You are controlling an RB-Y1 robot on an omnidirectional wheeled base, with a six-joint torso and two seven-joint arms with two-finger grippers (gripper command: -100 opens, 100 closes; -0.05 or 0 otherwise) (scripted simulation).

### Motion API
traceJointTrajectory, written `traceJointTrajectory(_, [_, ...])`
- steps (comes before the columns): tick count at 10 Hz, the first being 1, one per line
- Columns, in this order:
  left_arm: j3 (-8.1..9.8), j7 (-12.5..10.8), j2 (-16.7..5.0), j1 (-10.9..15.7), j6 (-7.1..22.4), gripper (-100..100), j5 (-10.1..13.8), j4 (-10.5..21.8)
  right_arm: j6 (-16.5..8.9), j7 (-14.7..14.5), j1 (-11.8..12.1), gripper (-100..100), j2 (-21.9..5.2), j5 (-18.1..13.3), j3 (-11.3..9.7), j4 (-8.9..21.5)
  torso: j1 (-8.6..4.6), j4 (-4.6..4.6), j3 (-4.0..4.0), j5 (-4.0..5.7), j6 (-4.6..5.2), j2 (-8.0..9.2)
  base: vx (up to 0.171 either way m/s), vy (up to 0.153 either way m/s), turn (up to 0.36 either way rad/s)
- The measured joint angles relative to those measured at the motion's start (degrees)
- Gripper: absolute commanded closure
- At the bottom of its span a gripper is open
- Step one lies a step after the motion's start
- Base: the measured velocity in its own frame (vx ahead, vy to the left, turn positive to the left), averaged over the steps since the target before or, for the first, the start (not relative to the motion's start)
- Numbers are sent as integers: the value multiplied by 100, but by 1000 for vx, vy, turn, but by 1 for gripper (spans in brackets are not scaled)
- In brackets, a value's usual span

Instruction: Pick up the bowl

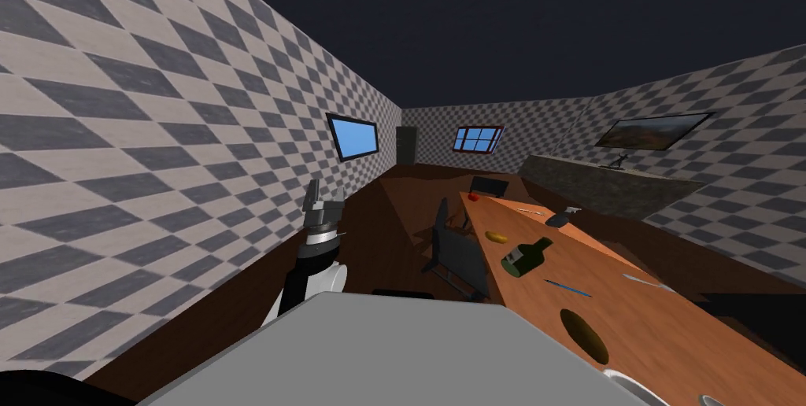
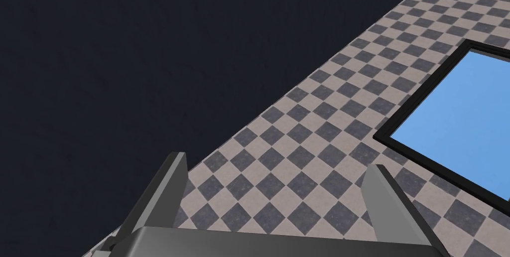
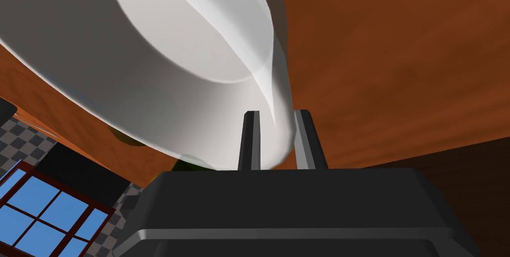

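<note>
Brown table below — right hand seemingly pinches white bowl.

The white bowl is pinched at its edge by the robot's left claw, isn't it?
Not quite. It is the right claw that is shut on the edge of the white bowl, as the right wrist view shows. The left claw stands open and holds nothing.
</note>
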State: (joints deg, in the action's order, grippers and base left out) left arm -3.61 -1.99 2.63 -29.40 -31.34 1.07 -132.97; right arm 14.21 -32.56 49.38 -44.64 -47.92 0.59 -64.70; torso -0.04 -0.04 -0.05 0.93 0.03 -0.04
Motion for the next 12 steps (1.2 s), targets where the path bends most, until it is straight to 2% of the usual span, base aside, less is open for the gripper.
traceJointTrajectory(2, [0,0,0,0,0,0,0,0,80,-32,-241,100,-253,152,-278,87,-8,-2,-1,3,-3,1,10,32,-186])
traceJointTrajectory(4, [0,0,0,0,0,0,0,0,214,-151,-653,100,-424,284,-498,384,-20,-1,-4,18,-11,-6,12,37,-199])
traceJointTrajectory(7, [0,0,0,1,0,0,0,0,197,-62,-1013,100,-886,496,-986,386,-15,-4,-7,15,-16,-10,14,41,-211])
traceJointTrajectory(8, [0,0,0,1,0,0,0,0,223,-50,-1205,100,-1084,591,-1190,483,-16,-6,-8,9,-10,-10,5,33,-151])
traceJointTrajectory(11, [0,0,0,2,0,0,0,0,364,-183,-1661,100,-1348,776,-1542,782,-11,-4,-6,9,-17,-7,5,41,-219])
traceJointTrajectory(12, [0,0,0,1,0,0,0,0,329,-164,-1765,100,-1531,877,-1718,708,-6,-5,-6,3,-12,-7,5,36,-143])
